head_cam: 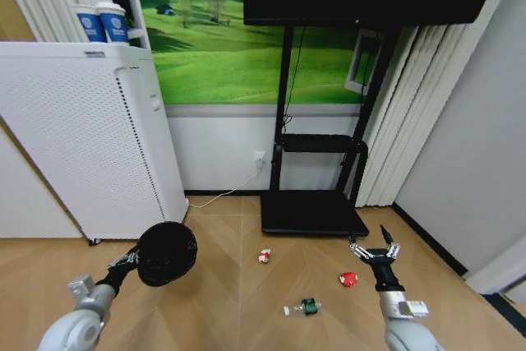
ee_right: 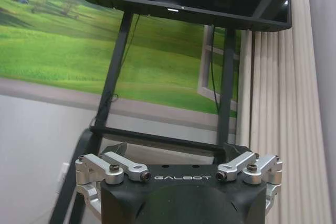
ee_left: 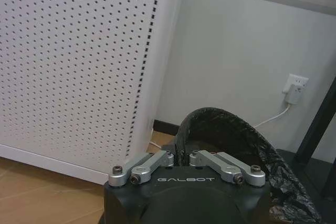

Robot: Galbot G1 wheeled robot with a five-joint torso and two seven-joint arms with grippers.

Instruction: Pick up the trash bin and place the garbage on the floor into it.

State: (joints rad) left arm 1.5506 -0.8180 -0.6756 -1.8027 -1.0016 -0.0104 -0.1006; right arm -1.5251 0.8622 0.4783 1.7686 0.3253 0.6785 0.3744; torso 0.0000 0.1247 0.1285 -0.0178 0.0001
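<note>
The trash bin [head_cam: 167, 252] is a small black cylinder with a black liner. It hangs tilted above the floor at the lower left, with my left gripper [head_cam: 131, 262] shut on its rim [ee_left: 231, 124]. The garbage lies on the wood floor: a red-and-white wrapper [head_cam: 265, 256] in the middle, a small red lump [head_cam: 348, 279] to its right, and a small clear bottle with a green label [head_cam: 306, 307] nearer to me. My right gripper [head_cam: 376, 246] is open with nothing in it. It hovers above the floor just right of the red lump.
A tall white perforated appliance [head_cam: 82, 145] stands at the left, close behind the bin. A black TV stand [head_cam: 316, 213] with a flat base sits against the back wall, and a white cable runs to a wall outlet [head_cam: 260, 158]. Curtains [head_cam: 411, 121] and a grey wall close the right side.
</note>
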